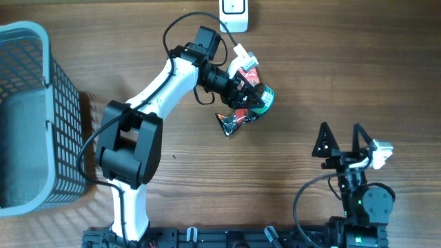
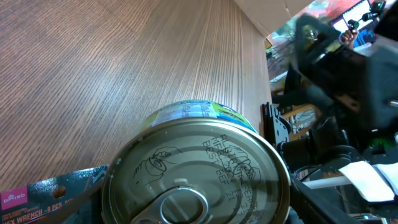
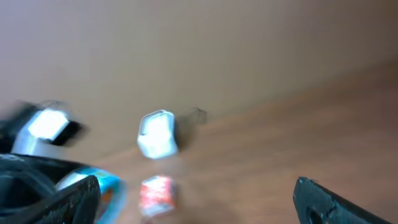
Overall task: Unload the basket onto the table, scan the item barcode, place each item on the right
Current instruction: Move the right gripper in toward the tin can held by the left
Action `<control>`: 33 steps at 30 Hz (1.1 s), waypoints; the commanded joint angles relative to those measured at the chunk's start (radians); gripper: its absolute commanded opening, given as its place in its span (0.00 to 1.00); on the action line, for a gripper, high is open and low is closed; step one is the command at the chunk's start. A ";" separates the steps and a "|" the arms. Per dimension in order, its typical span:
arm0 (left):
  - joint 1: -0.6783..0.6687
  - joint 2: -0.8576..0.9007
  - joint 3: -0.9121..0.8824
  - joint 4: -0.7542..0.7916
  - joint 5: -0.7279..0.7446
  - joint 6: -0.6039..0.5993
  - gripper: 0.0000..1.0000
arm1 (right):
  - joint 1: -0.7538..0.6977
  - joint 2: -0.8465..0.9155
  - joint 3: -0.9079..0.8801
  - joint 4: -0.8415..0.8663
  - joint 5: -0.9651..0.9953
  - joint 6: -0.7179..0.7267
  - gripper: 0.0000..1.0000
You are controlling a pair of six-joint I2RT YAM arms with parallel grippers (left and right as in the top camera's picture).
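A tin can [image 1: 264, 98] with a green label is the item, out near the table's middle, a little in front of the white scanner [image 1: 234, 14] at the far edge. My left gripper [image 1: 251, 93] is shut on the can's sides. The lower middle of the left wrist view is filled by its silver pull-tab lid [image 2: 199, 174], which hides the fingers. My right gripper [image 1: 351, 141] stands wide open near the front right, nothing between its fingers [image 3: 329, 202]. The blurred right wrist view shows the scanner [image 3: 157, 132] and the can [image 3: 93, 186] far off.
A red and white packet [image 1: 245, 63] lies beside the left wrist, between can and scanner. A dark packet [image 1: 231, 122] lies just in front of the can; its blue card [image 2: 43, 196] shows beside the lid. A grey mesh basket [image 1: 27, 117] stands at the left edge.
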 commanded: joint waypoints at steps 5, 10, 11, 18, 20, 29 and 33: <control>0.017 -0.047 0.020 0.040 0.045 0.013 0.71 | 0.004 0.141 0.028 -0.002 -0.004 0.103 1.00; 0.027 -0.047 0.020 0.043 0.045 0.013 0.71 | 0.004 0.555 0.241 -0.001 -0.048 0.166 1.00; 0.028 -0.047 0.020 0.044 0.046 0.013 0.71 | 0.004 0.647 0.299 -0.006 -0.079 0.168 1.00; 0.033 -0.047 0.020 0.042 0.045 0.013 0.71 | 0.004 1.236 0.776 -0.325 -0.340 0.136 1.00; 0.037 -0.047 0.021 0.042 0.045 0.013 0.71 | 0.003 1.367 0.877 -0.366 -0.488 0.061 1.00; 0.091 -0.047 0.020 0.024 0.045 0.013 0.71 | -0.037 1.592 0.949 -0.274 -0.886 -0.084 1.00; 0.102 -0.047 0.021 0.029 0.005 0.013 0.71 | -0.035 1.595 0.949 -0.312 -0.803 -0.093 1.00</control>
